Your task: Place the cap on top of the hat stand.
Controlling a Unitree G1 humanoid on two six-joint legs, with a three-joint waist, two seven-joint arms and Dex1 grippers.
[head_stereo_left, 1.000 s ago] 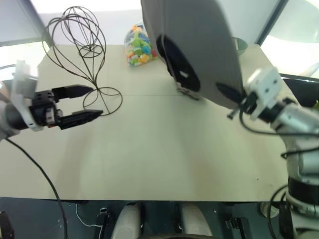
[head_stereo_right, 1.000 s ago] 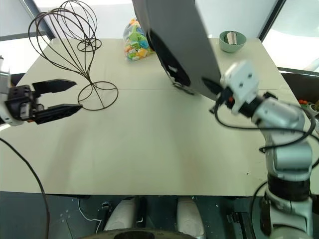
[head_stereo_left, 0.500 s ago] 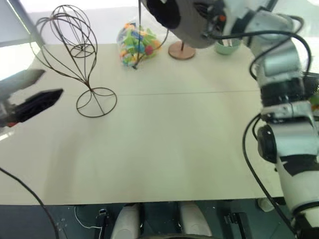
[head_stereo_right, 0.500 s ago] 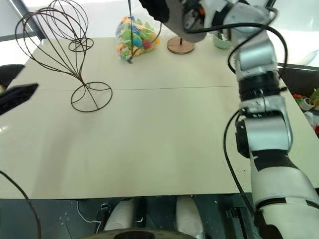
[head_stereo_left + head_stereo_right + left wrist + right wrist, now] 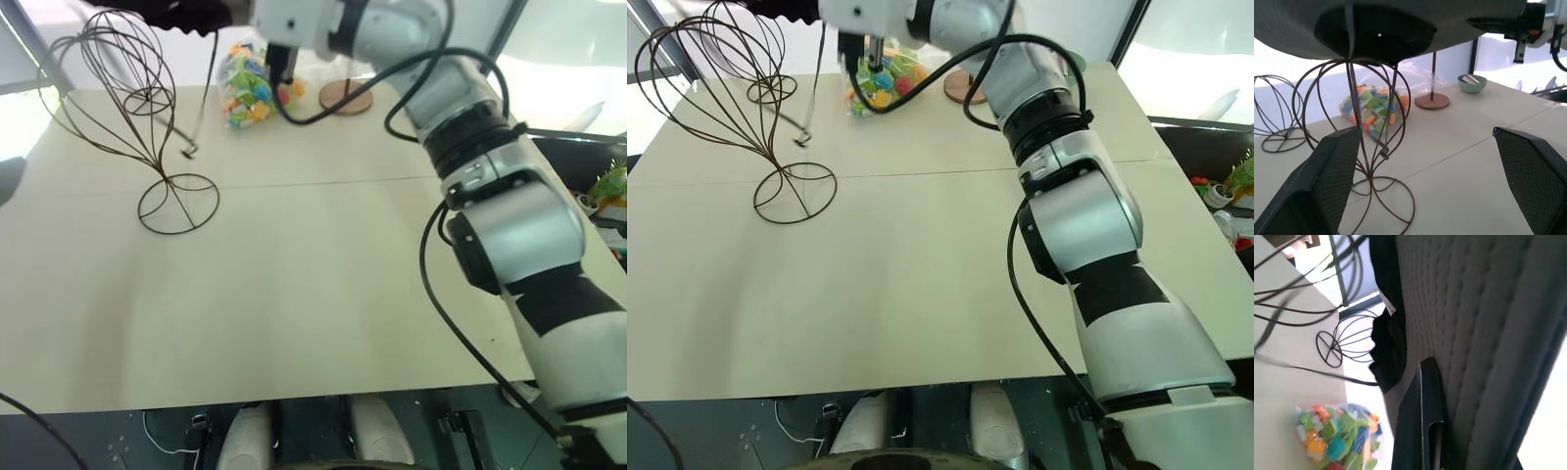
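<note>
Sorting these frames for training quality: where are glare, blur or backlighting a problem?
Eye views: bright windows wash out the far edge behind the hat stand. Left wrist view: backlit cap, its underside dark; near fingers soft. Right wrist view: wire frames blurred, sky blown out.

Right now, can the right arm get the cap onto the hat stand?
Probably yes. The right gripper, shut on the brim, holds the cap just above the hat stand, with nothing between them. The left gripper is open and off to the side.

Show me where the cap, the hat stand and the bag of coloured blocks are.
cap (image 5: 1298,29), left wrist view, underside of the brim.
hat stand (image 5: 178,203), left eye view, ring base.
bag of coloured blocks (image 5: 245,86), left eye view, middle.
</note>
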